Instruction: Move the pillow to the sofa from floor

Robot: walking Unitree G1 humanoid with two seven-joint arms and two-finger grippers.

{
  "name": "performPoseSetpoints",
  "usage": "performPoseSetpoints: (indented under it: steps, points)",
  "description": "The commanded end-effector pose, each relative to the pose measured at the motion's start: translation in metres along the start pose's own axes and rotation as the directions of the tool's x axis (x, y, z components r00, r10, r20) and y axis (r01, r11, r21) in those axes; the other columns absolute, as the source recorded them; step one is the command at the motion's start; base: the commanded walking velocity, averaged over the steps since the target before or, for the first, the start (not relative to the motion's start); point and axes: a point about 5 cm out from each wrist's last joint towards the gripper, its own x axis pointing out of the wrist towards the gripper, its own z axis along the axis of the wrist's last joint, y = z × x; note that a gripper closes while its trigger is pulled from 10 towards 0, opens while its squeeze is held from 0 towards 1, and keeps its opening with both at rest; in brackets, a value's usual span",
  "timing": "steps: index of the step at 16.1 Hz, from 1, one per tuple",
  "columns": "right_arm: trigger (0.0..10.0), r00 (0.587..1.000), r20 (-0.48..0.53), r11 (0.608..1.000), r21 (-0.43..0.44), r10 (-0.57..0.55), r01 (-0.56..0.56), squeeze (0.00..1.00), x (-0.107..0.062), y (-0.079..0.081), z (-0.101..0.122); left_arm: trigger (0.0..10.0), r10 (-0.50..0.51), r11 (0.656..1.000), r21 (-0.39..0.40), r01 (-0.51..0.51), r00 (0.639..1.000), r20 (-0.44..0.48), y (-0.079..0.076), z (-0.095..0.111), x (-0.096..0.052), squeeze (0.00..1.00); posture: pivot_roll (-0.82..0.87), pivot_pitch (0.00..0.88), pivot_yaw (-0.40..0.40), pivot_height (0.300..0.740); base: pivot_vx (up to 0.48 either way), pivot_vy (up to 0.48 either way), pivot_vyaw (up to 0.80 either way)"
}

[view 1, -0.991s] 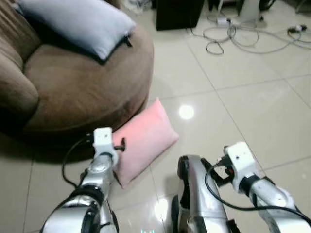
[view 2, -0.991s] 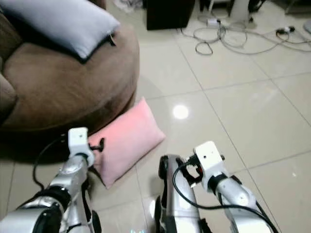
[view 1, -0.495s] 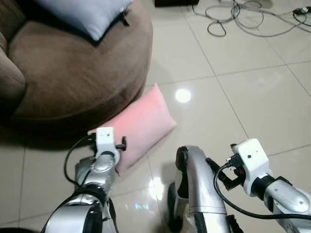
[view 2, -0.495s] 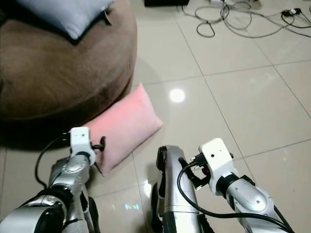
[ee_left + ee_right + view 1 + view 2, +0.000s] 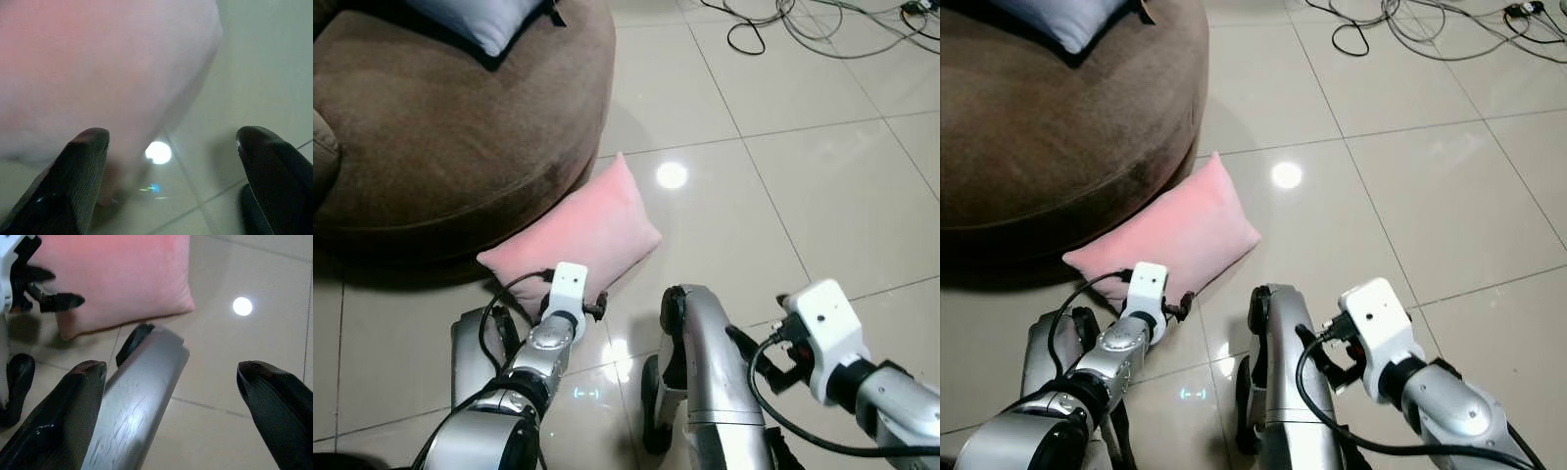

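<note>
The pink pillow (image 5: pixel 576 228) lies flat on the tiled floor (image 5: pixel 822 186), tucked against the foot of the round brown sofa (image 5: pixel 450 117), one corner pointing away from the sofa toward a bright light reflection on the tiles. Up on the sofa seat sits a grey-blue cushion (image 5: pixel 484 18), at the sofa's far edge from the pink pillow. Beyond the sofa, loose cables (image 5: pixel 803 29) trail over the floor, well apart from the pillow.

The left arm reaches down on the near side of the pillow, its white wrist block just at the pillow's near edge. In the left wrist view the left gripper (image 5: pixel 171 161) hangs with its two black fingers (image 5: pixel 78 176) spread wide, released, nothing between them; the pillow's pink cloth fills the space ahead of them and one finger sits over the pillow's edge, though contact cannot be judged.

The right arm is held farther from the sofa, on the other side of a silver leg section (image 5: pixel 710 382). The right gripper (image 5: pixel 171 396) is also spread open and empty, its fingers (image 5: pixel 274 406) above bare tile, with the pillow's corner near and ahead of it
</note>
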Motion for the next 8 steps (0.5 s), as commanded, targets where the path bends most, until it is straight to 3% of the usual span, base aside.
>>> performPoseSetpoints:
  steps: [1, 2, 3, 4, 6, 8]
  points:
    - [10.0, 1.000, -0.013, 1.000, -0.010, 0.006, -0.006, 0.00, -0.005, 0.006, 0.000, 10.0, -0.002, 0.993, 0.120, 0.002, 1.000, 0.000, -0.005, -0.002, -0.001, 1.00, -0.19, 0.345, -0.124, 0.462, 0.000, 0.000, 0.00]
    - [10.0, 1.000, -0.015, 1.000, -0.015, 0.006, -0.007, 0.00, -0.005, 0.007, 0.000, 10.0, 0.001, 0.989, 0.146, -0.003, 1.000, 0.010, -0.006, 0.000, 0.000, 1.00, -0.19, 0.345, -0.124, 0.462, 0.000, 0.000, 0.00]
    - [10.0, 0.999, -0.033, 0.999, -0.032, 0.012, -0.013, 0.00, -0.006, 0.011, -0.002, 10.0, 0.015, 0.977, 0.213, -0.019, 1.000, 0.020, -0.006, 0.004, 0.001, 0.00, -0.19, 0.342, -0.121, 0.462, 0.000, 0.000, 0.00]
    - [10.0, 0.999, -0.041, 0.999, -0.041, 0.004, -0.006, 0.00, -0.008, 0.012, -0.003, 10.0, 0.033, 0.975, 0.217, -0.039, 0.999, 0.028, -0.006, 0.006, 0.002, 0.00, -0.19, 0.337, -0.116, 0.462, 0.000, 0.000, 0.00]
    - [10.0, 0.999, -0.045, 0.999, -0.027, -0.020, 0.019, 0.00, -0.009, 0.013, -0.006, 10.0, 0.064, 0.994, 0.089, -0.066, 0.998, 0.026, -0.004, 0.007, 0.002, 0.00, -0.19, 0.334, -0.112, 0.462, 0.000, 0.000, 0.00]
    - [10.0, 0.997, -0.069, 0.999, -0.023, -0.034, 0.032, 0.00, -0.011, 0.015, -0.011, 10.0, 0.100, 0.991, 0.084, -0.100, 0.995, -0.006, 0.001, 0.002, 0.001, 0.00, -0.19, 0.330, -0.108, 0.462, 0.000, 0.000, 0.00]
